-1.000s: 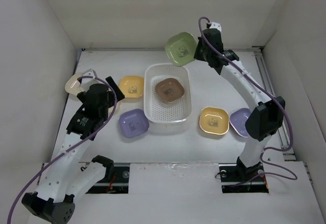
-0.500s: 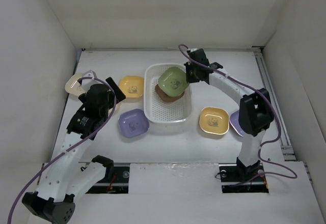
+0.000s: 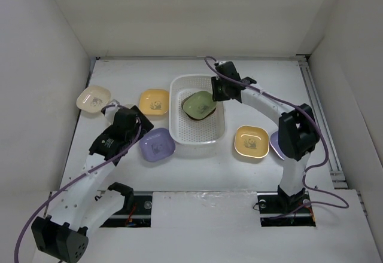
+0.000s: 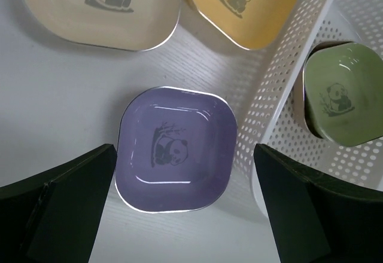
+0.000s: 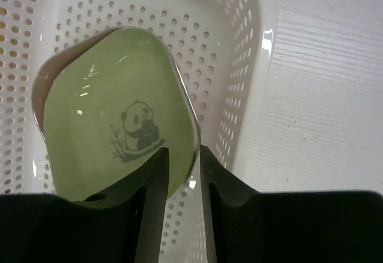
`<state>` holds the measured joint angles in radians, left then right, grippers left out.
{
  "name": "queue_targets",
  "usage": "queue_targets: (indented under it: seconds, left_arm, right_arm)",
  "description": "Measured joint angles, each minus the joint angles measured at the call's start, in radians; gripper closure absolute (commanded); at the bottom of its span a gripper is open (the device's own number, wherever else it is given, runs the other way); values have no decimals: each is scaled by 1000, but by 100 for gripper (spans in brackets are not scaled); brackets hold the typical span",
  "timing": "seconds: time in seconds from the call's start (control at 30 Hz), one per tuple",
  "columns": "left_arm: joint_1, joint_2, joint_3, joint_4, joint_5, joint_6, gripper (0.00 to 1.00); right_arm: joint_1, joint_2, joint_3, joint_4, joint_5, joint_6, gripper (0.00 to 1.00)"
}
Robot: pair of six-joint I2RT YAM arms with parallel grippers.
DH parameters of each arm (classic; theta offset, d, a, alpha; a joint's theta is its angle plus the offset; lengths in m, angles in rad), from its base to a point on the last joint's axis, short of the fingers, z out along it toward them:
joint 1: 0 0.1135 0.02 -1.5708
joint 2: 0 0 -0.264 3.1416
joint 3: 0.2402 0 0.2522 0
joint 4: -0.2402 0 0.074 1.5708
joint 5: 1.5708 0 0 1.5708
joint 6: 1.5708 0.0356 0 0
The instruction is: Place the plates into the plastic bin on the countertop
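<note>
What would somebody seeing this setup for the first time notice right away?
The green plate draws the eye: the right gripper is opening its jaws to let go of the plate's rim inside the white bin, where it lies over a brown plate. Next, the left gripper hangs with jaws wide open above the lavender plate on the countertop beside the bin. A cream plate and a yellow plate lie farther back.

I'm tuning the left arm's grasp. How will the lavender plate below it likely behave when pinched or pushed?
The lavender plate looks glossy and lies flat on the countertop, so a push would probably slide it, not tip it. Its thin upturned rim suggests light, stiff plastic, likely pinchable at an edge.
</note>
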<state>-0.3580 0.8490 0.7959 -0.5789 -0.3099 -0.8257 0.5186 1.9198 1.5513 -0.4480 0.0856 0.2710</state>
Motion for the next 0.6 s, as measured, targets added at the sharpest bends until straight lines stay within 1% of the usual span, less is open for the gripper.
queue_targets:
  seconds: [0.1, 0.23, 0.27, 0.3, 0.37, 0.43, 0.53, 0.6]
  left_arm:
    - [0, -43, -61, -2, 8, -42, 0]
    - [-24, -80, -117, 6, 6, -100, 0]
    - [-32, -81, -131, 10, 6, -113, 0]
    - [-40, -78, -144, 14, 9, -122, 0]
    - [-44, -62, -175, 27, 11, -140, 0]
    - [-45, -37, -205, 43, 8, -156, 4]
    - [-46, 3, -245, 63, 1, -180, 5]
    - [-46, 19, -264, 71, -3, -195, 11]
  right_arm:
    - [-1, 0, 0, 6, 10, 13, 33]
    - [0, -2, 1, 12, 10, 22, 15]
    - [3, -5, 1, 12, 10, 22, 5]
    - [8, -10, 1, 11, 11, 24, 0]
    - [13, -33, 1, 10, 12, 24, 0]
    - [22, -74, 1, 11, 12, 23, 0]
    - [43, -152, 1, 11, 12, 23, 0]
    - [61, -210, 1, 13, 12, 21, 0]
